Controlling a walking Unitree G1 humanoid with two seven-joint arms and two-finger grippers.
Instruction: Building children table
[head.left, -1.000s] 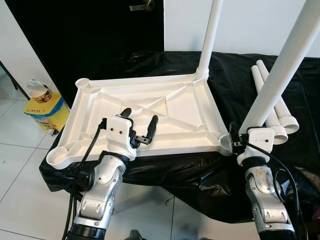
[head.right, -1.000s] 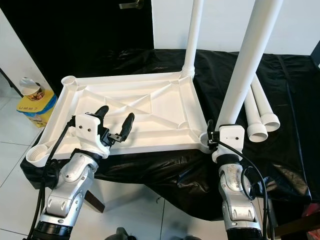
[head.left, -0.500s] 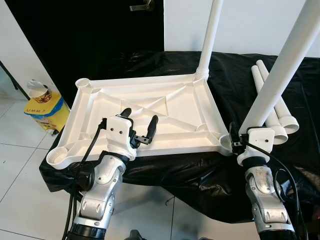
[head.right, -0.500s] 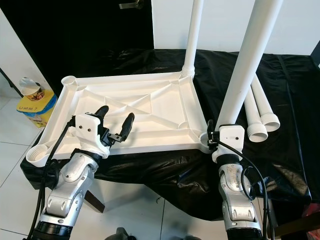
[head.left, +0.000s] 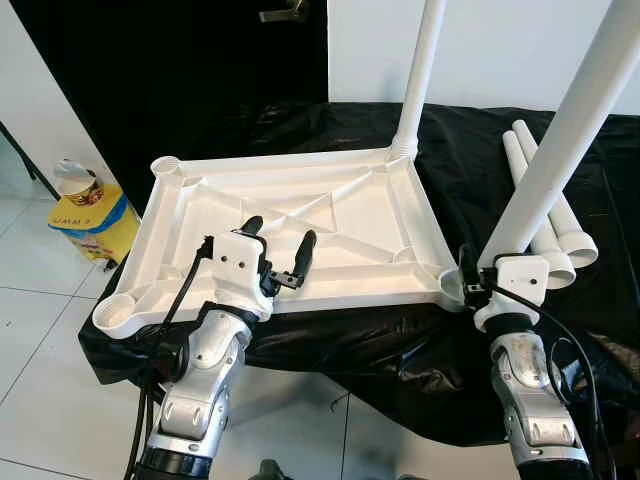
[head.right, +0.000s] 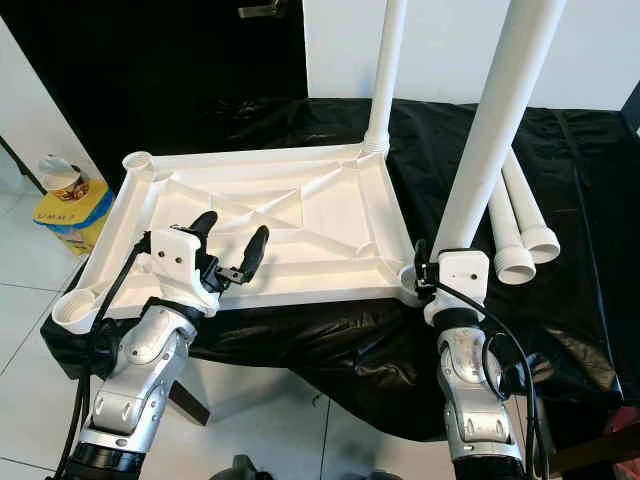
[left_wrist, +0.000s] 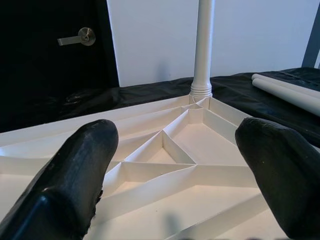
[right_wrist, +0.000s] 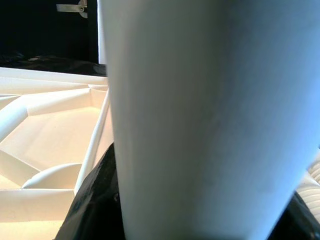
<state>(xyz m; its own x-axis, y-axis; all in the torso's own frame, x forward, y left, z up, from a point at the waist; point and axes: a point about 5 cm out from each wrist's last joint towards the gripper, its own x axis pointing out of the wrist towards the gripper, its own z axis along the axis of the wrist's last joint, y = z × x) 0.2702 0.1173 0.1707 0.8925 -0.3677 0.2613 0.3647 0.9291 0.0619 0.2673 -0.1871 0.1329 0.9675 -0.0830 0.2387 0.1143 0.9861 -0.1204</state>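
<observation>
**Right gripper holds a leg at the tabletop's near corner**

I see the white plastic tabletop (head.left: 285, 235) lying upside down on a black cloth (head.left: 400, 340), its ribbed underside facing up. One white leg (head.left: 418, 80) already stands upright in the far right corner socket. The two left corner sockets — far (head.left: 166, 165) and near (head.left: 118, 312) — are open rings.

My right gripper (head.left: 478, 282) is clamped around a second leg (head.left: 560, 150), gripping it near its lower end. That leg leans up and away to the right, and its foot sits at the near right corner socket (head.left: 450, 288); I cannot tell whether it is seated in the ring or just resting against it. In the right wrist view the leg (right_wrist: 200, 120) is a broad white column between the black fingers (right_wrist: 92, 200).

My left gripper (head.left: 280, 240) hovers over the near part of the tabletop with its fingers spread wide and nothing between them. The left wrist view looks past both fingertips (left_wrist: 80, 170) along the ribs to the standing leg (left_wrist: 202, 50).

Two spare legs (head.left: 545, 215) lie side by side on the cloth, to the right of the tabletop. On the floor to the left sits a yellow box (head.left: 95, 220) with a cup (head.left: 78, 182) on top. A black door with a lever handle (head.left: 283, 12) stands behind.
</observation>
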